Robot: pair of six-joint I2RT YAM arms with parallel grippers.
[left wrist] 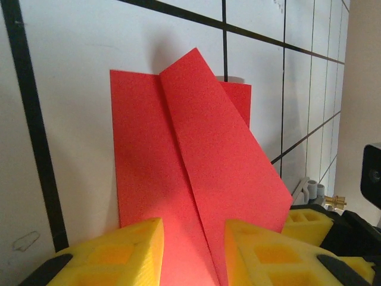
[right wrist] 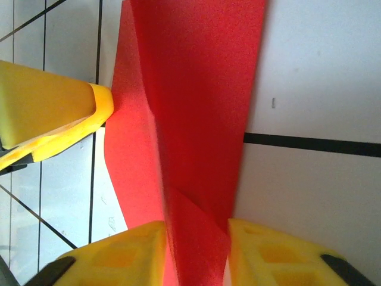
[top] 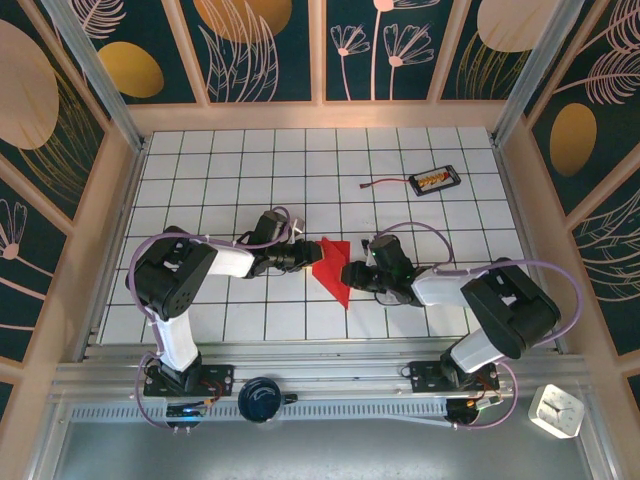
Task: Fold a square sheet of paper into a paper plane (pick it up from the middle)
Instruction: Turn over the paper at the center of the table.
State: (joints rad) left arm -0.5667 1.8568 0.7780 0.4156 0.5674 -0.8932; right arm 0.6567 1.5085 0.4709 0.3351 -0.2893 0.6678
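At the centre of the desk (top: 200, 170), your left arm's fingers (left wrist: 119, 253) and right arm's fingers (right wrist: 268, 253) flanked the raised crease of the square sheet of paper (top: 331, 268) from opposite sides, apparently steadying the fold; whether they clenched it could not be told.

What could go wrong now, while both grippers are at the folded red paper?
1. The red paper lies between the left gripper and right gripper, which face each other; opposing pulls may tear it.
2. One flap stands raised, not flat, so the crease could set crooked.
3. The grippers are close together and might collide.
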